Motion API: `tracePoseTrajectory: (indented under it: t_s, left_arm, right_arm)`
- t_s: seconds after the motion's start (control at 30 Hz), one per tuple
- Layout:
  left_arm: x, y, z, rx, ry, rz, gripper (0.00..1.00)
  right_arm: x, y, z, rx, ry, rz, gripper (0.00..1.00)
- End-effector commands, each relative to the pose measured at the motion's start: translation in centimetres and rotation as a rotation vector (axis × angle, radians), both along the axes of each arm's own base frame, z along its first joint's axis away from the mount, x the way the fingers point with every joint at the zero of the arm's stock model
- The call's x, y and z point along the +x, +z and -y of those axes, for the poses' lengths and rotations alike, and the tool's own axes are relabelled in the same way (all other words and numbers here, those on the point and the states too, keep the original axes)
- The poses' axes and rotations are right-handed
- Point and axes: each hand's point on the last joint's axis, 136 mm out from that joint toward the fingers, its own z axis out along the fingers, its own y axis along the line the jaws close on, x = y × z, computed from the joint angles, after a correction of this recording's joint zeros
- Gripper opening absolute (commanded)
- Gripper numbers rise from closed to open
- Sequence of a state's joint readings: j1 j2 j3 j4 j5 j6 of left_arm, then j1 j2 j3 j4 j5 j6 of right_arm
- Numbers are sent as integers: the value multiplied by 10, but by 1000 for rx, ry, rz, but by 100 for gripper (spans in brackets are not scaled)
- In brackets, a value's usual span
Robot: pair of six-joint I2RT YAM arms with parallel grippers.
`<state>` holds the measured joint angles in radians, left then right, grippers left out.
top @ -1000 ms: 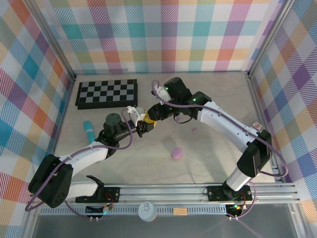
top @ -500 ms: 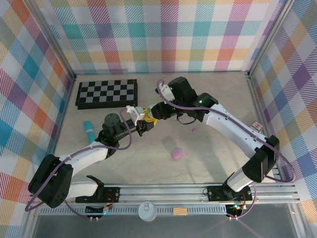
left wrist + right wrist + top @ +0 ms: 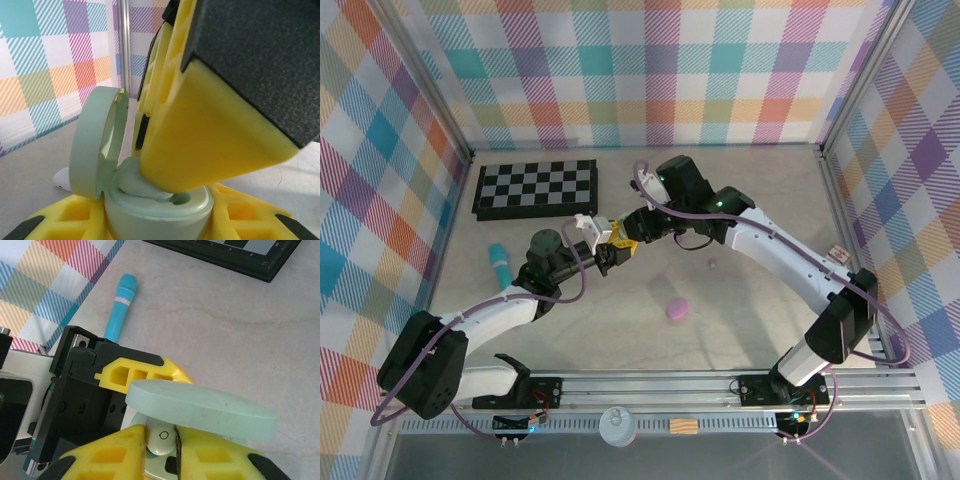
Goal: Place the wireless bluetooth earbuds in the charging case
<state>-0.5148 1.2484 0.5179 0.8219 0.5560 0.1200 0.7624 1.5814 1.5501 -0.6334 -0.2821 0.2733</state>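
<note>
Now the left jaws clamp the open charging case [image 3: 160,212] directly under the right jaws, which pinch a white earbud [image 3: 162,436] beneath the lid [image 3: 200,412]. Best lower it straight into its well, then release gently.

Bright, even light from above in the top view, soft faint shadows on the pale table [image 3: 750,330], colours clean, left wrist close-up, near yellow fingers [image 3: 215,135] looming soft and blurred, right wrist view crisper farther out, slightly washed.
</note>
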Motion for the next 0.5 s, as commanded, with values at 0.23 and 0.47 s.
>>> tracePoseTrajectory:
  t_s: [0.23, 0.47]
  left_arm:
    - [-9, 13, 3, -28, -32, 74, 31]
    - [-7, 14, 3, -30, -26, 93, 31]
  right_arm:
    - [-4, 5, -1, 36, -19, -42, 31]
    - [-3, 15, 9, 39, -64, -2, 33]
